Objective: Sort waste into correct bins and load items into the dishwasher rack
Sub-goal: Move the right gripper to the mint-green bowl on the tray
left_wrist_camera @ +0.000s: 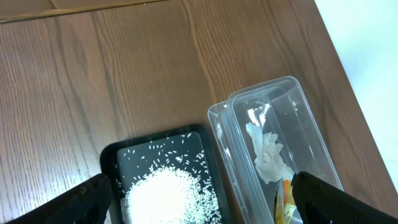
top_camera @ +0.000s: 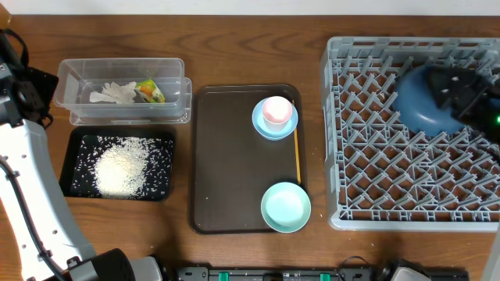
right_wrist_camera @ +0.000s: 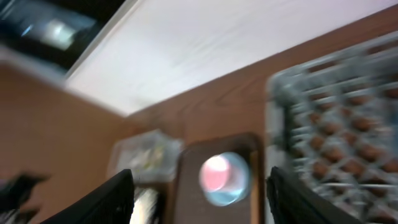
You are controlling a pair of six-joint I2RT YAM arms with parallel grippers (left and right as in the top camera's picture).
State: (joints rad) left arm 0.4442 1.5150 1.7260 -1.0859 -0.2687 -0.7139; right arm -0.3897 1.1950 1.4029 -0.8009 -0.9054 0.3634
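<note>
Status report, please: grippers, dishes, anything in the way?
Left gripper and right gripper open, empty. Blue bowl in rack. Pink cup on light-blue dish, bowl on brown tray. Nothing seen blocking.

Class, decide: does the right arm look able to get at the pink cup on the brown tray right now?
Probably yes. The pink cup stands uncovered on the light-blue dish near the brown tray's rack-side edge; the right gripper hovers, jaws open, over the adjacent dishwasher rack.
</note>
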